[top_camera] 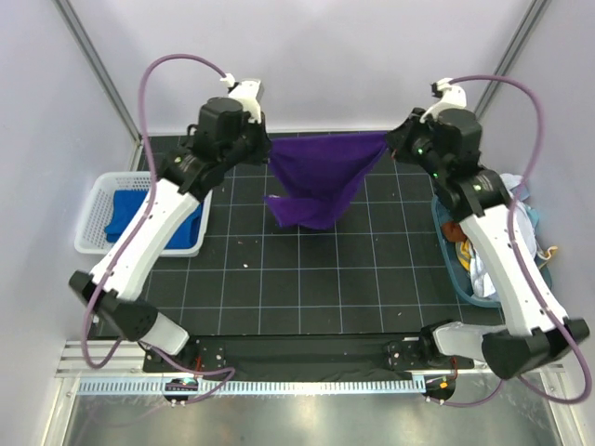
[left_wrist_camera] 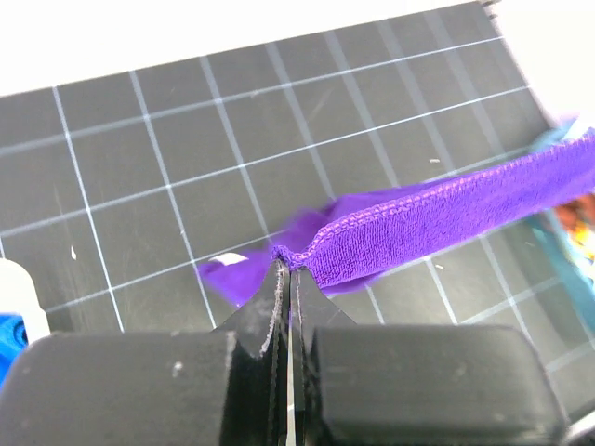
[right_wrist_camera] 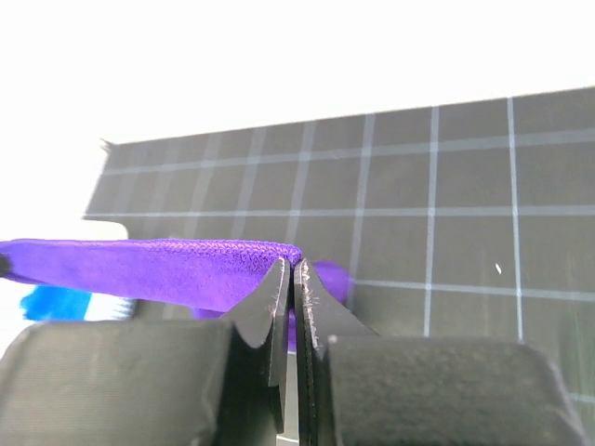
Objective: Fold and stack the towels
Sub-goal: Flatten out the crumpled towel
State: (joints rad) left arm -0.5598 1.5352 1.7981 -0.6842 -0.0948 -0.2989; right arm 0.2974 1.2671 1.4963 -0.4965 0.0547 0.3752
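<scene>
Holding the purple towel [top_camera: 321,181] up over the far middle of the mat [top_camera: 307,279], stretching its top hem between both arms and letting the body sag to a point, either dangling just above the mat or brushing it, impossible to tell which. Pinching one top corner in the left gripper [left_wrist_camera: 286,269], fingers clamped to a sliver on the stitched hem. Pinching the other corner in the right gripper [right_wrist_camera: 290,268], fingers likewise squeezed tight on the cloth. Noting the blue towel [top_camera: 125,209] lying in the basket [top_camera: 90,223] at the left edge, and mixed cloths in the bin [top_camera: 457,269] at the right edge, one pale piece possibly being the white towel. Judging this as spreading before laying flat, with folding not yet begun. Risking a slip by gripping only the very edge of the hem, so pulling wider apart could be tugging a corner free. Risking a bunched, creased lay by lowering unevenly or dragging the sagging point under itself. Risking a knock against basket or bin by swinging an arm outward.
</scene>
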